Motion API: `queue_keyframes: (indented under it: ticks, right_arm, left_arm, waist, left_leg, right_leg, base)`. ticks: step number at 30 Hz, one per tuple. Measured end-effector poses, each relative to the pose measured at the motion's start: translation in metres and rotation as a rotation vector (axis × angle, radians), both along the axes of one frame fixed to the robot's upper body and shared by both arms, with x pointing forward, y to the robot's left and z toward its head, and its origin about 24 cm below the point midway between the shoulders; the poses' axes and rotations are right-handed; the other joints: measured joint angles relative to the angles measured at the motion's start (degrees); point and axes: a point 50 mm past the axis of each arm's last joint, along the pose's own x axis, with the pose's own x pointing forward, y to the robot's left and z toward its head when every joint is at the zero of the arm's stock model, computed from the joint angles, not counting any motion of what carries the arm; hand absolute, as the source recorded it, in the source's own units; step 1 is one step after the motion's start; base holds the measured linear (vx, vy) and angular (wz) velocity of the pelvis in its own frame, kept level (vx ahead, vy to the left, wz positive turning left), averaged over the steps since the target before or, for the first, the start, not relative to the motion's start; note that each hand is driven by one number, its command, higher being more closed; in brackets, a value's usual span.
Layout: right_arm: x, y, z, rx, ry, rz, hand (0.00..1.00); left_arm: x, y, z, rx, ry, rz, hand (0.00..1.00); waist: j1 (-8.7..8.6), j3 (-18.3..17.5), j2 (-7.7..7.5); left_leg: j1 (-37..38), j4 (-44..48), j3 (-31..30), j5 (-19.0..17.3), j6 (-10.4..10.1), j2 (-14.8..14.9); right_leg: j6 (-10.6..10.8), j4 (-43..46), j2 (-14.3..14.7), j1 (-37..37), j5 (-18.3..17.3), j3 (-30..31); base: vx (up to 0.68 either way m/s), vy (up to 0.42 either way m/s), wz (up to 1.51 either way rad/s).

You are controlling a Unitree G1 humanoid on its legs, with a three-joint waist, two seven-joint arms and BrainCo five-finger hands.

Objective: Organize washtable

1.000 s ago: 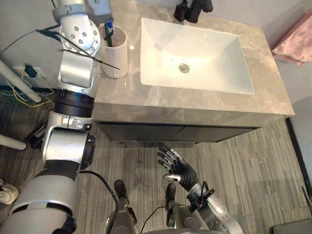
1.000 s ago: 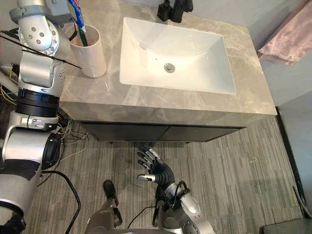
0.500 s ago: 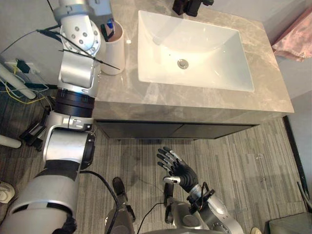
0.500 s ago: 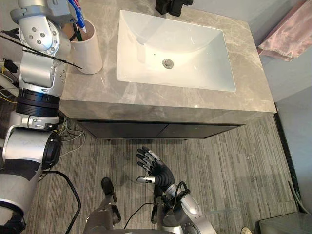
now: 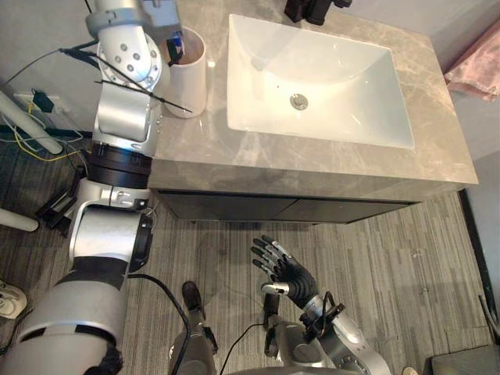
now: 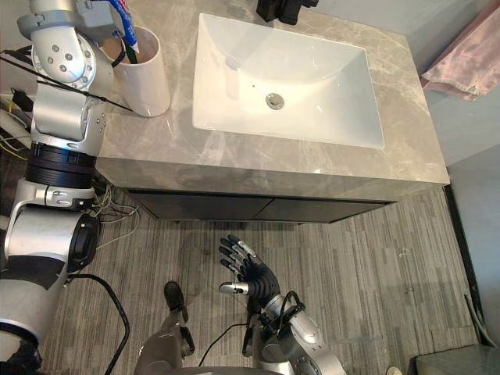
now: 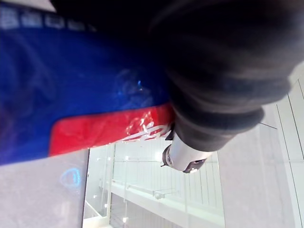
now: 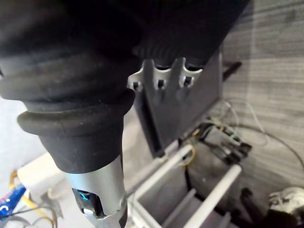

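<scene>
A white cup stands at the far left of the grey marble washtable. A blue and red toothpaste tube sticks out of the cup's top. My left arm reaches up beside the cup and hides part of it. In the left wrist view the tube lies right against my left hand; I cannot see whether it is held. My right hand hangs open low over the floor in front of the cabinet, holding nothing.
A white rectangular sink is set in the middle of the top, with a black faucet at its back. A pink towel hangs at the far right. The dark cabinet front runs below the counter edge.
The whole picture has shifted a little, so the camera moved. The tube stays in the cup by my left arm, and my right hand has kept its place.
</scene>
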Motion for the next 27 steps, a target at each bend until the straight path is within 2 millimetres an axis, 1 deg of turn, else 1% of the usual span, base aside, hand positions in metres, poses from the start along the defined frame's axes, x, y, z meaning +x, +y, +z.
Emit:
queue_keyframes:
  ticks: [3,5,7,10,13,17,21,27]
  right_arm:
    - [0.000,-0.001,0.000,0.017,0.008,-0.002,0.00]
    - [0.001,-0.002,0.000,0.027,0.015,-0.008,0.00]
    - [0.002,-0.004,0.000,0.029,0.014,-0.015,0.00]
    - [0.002,-0.005,0.000,0.029,0.013,-0.022,0.00]
    - [0.003,-0.006,0.001,0.038,0.017,-0.027,0.00]
    - [0.003,-0.007,0.001,0.042,0.018,-0.034,0.00]
    - [0.004,-0.010,0.001,0.039,0.015,-0.044,0.00]
    - [0.003,-0.009,0.000,0.040,0.021,-0.039,0.00]
  left_arm:
    - [-0.004,-0.003,-0.002,0.018,-0.015,-0.015,1.00]
    - [-0.005,-0.011,-0.003,0.030,-0.021,-0.034,1.00]
    - [-0.009,-0.016,-0.003,0.035,-0.036,-0.054,1.00]
    - [-0.013,-0.023,-0.005,0.073,-0.049,-0.072,1.00]
    - [-0.012,-0.028,-0.008,0.093,-0.040,-0.081,1.00]
    - [-0.010,-0.029,-0.011,0.106,-0.029,-0.089,1.00]
    - [-0.010,-0.030,-0.012,0.103,-0.025,-0.094,1.00]
    - [-0.008,-0.029,-0.013,0.099,-0.019,-0.091,1.00]
  waist:
    - [0.16,0.41,0.61]
    - [0.76,0.90,1.34]
    - [1.00,1.12,1.67]
    - [0.99,1.12,1.75]
    - [1.08,1.11,1.77]
    - [1.14,1.14,2.10]
    - [1.27,1.15,2.88]
    - [1.32,1.15,2.93]
  left_leg:
    - [0.00,-0.03,0.01,-0.01,-0.01,-0.08]
    - [0.02,-0.03,-0.09,0.00,0.00,-0.06]
    - [0.02,-0.03,-0.10,0.01,0.00,-0.05]
    - [0.03,0.00,-0.12,0.22,0.23,-0.05]
    - [0.03,0.01,-0.23,0.39,0.30,-0.07]
    - [0.03,0.01,-0.30,0.42,0.34,-0.09]
    - [0.05,0.01,-0.46,0.44,0.37,-0.16]
    - [0.04,-0.05,-0.41,0.38,0.29,-0.11]
  right_leg:
    - [-0.41,0.27,-0.09,-0.05,-0.35,-0.21]
    - [-0.57,1.11,-0.15,-0.13,-0.83,-0.24]
    - [-0.71,1.13,-0.15,-0.16,-0.92,-0.25]
    - [-0.51,1.14,-0.14,-0.16,-0.80,-0.25]
    - [-0.45,1.15,-0.14,-0.13,-0.76,-0.34]
    - [-0.45,1.17,-0.16,-0.14,-0.76,-0.39]
    - [-0.46,1.16,-0.22,-0.15,-0.77,-0.56]
    - [-0.62,0.79,-0.24,-0.08,-0.90,-0.44]
  base:
    - [-0.01,0.008,0.02]
    - [0.00,0.000,0.00]
    - [0.00,0.000,0.00]
    - [0.00,0.000,0.00]
    - [0.00,0.000,0.00]
    - [0.00,0.000,0.00]
    - [0.00,0.003,0.01]
    - [0.00,0.000,0.00]
